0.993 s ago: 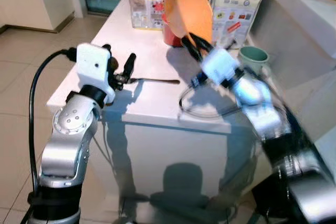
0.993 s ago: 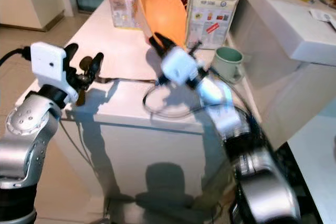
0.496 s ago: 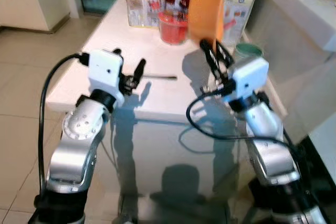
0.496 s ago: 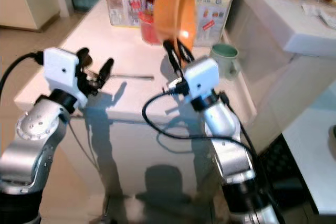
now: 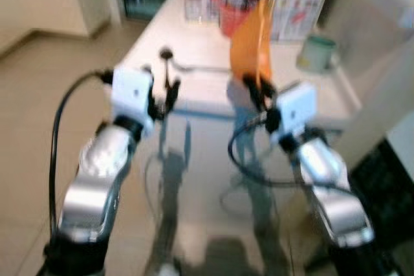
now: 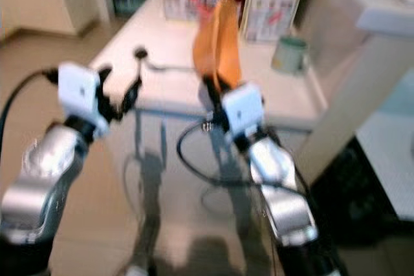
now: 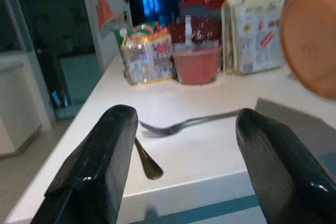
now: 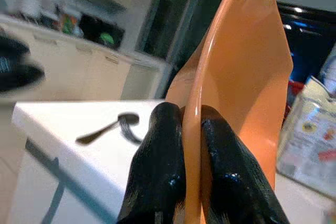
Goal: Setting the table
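The right gripper (image 8: 191, 135) still pinches the curved orange plastic bowl (image 8: 236, 72), now edge-on; the left gripper (image 7: 184, 145) stays spread wide near the metal fork (image 7: 189, 121).

White table (image 7: 210, 156) bearing a fork (image 7: 197, 121) and spoon (image 7: 146, 161) near its front edge, red bowl (image 7: 195, 66), cartons (image 7: 252, 30) and green mug (image 5: 315, 52) farther back.

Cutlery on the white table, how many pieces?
2: a fork lying flat near the table's front edge, and a spoon beside it at the edge, partly behind the left pincer. More may be hidden.
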